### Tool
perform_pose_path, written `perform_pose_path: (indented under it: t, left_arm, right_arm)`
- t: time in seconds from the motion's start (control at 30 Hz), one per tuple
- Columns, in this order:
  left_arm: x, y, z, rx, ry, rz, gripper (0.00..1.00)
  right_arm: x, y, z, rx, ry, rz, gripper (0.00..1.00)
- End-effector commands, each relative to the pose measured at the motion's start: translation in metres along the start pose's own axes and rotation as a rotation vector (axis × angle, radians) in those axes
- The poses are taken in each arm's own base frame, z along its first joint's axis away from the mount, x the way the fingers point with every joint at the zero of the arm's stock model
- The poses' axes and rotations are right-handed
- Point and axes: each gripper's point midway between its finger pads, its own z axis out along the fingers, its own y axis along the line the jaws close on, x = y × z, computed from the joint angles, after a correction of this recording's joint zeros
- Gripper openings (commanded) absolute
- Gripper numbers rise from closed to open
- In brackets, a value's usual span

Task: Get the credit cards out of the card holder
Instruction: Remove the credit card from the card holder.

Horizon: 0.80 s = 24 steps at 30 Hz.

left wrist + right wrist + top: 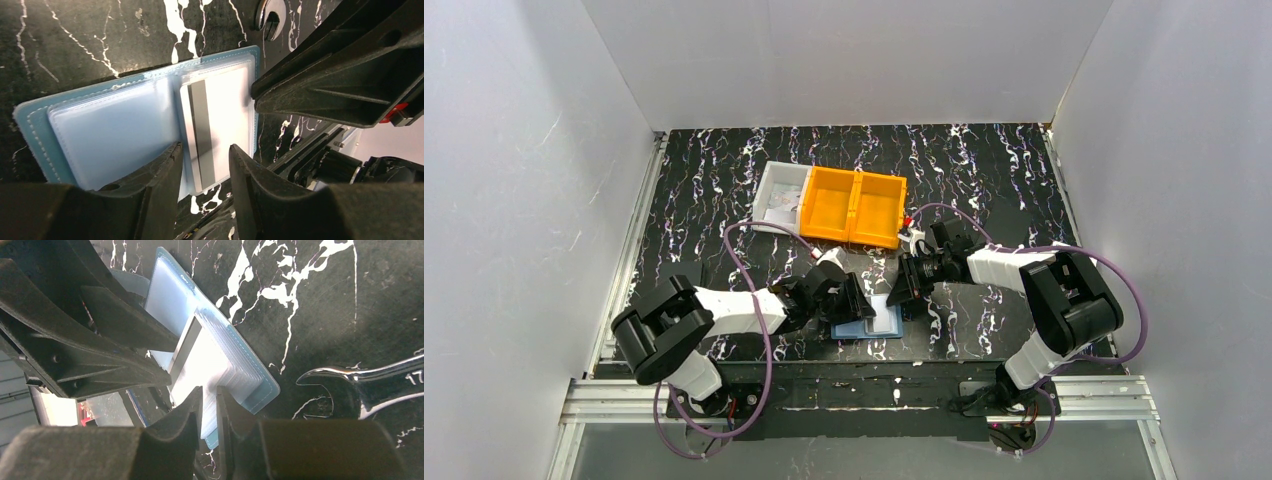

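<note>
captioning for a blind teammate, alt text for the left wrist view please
An open blue card holder lies flat on a black marbled table, a pale striped card in its right-hand pocket. The left gripper hangs open over the card's near end; the right gripper sits at the holder's right edge.

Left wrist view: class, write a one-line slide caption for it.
Open blue card holder on black marbled table, striped credit card in one pocket, left tool open over it.
</note>
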Motion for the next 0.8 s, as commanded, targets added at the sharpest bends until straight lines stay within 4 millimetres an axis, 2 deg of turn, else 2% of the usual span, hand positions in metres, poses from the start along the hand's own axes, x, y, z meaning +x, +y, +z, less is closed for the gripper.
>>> perform_pose_path:
  t: [0.0,0.53,0.63,0.77]
  left_arm:
    - [0.004,-0.001,0.005,0.027,0.017,-0.035,0.37]
    - [0.009,0.014,0.016,0.055,0.008,-0.164,0.29]
    - [0.009,0.016,0.020,0.067,0.012,-0.182,0.22]
    - [0.010,0.019,0.022,0.081,0.014,-0.197,0.00]
  right_arm:
    - [0.001,-0.013,0.003,0.055,0.013,-0.015,0.26]
    - [0.007,-0.017,0.008,0.068,0.042,-0.005,0.25]
    - [0.009,-0.018,0.009,0.075,0.053,-0.010,0.25]
    - [0.011,-0.019,0.010,0.081,0.060,-0.011,0.24]
